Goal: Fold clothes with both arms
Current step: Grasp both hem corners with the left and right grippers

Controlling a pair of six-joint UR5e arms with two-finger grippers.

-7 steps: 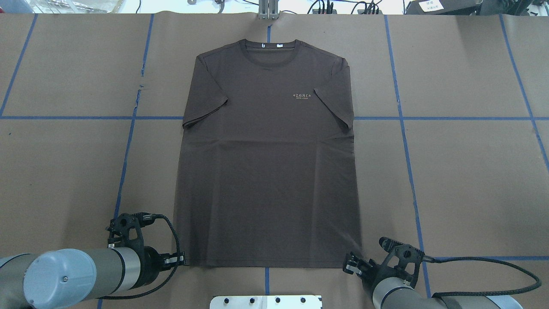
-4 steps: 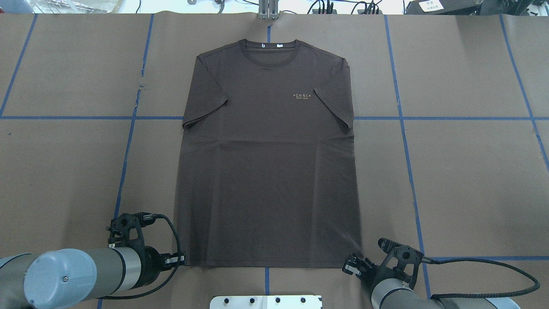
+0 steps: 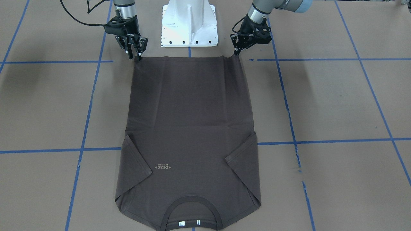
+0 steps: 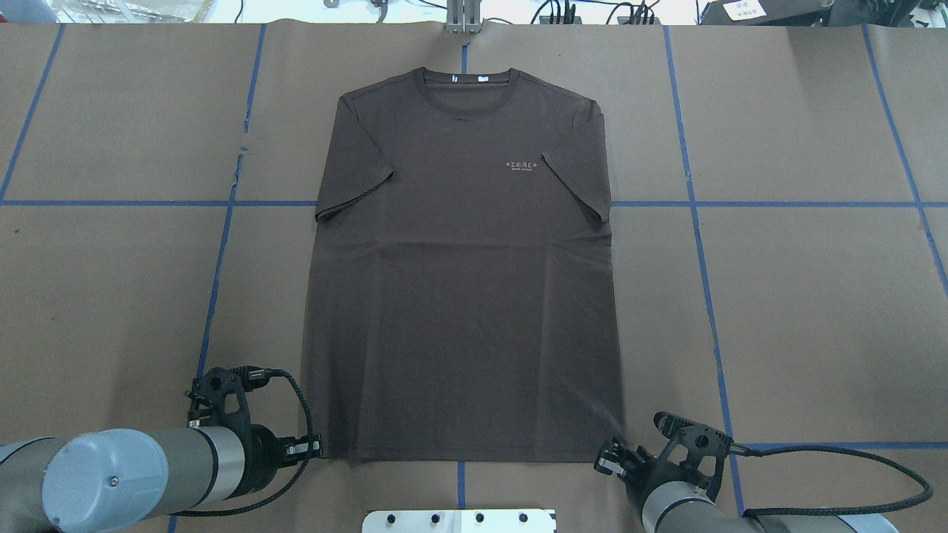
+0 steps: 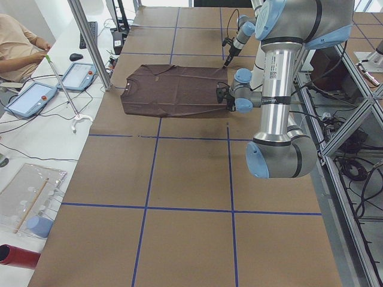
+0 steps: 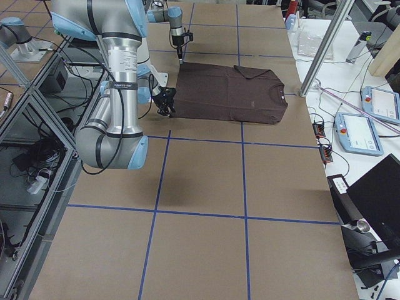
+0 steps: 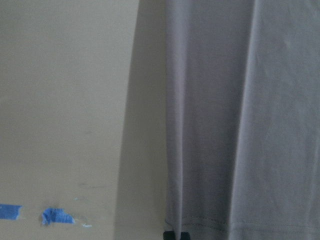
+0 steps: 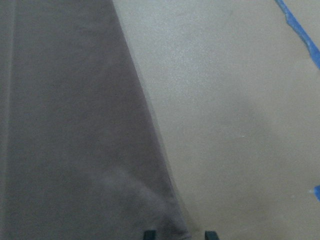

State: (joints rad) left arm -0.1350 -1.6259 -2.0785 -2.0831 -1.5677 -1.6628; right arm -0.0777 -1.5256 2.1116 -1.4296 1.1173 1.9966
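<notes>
The T-shirt, flat on the bench, is seemingly pinched at one hem corner by the left fingers, the other merely straddled by the spread right fingers, so a skewed fold could be caused by a missed grip.

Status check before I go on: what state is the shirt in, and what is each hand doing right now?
T-shirt: spread flat, chest lettering up, both sleeves folded inward, body not yet folded, collar away from the robot.
Left hand: shut, pinching one hem corner, which puckers up slightly.
Right hand: open, fingers straddling the other hem corner, not gripping.
</notes>
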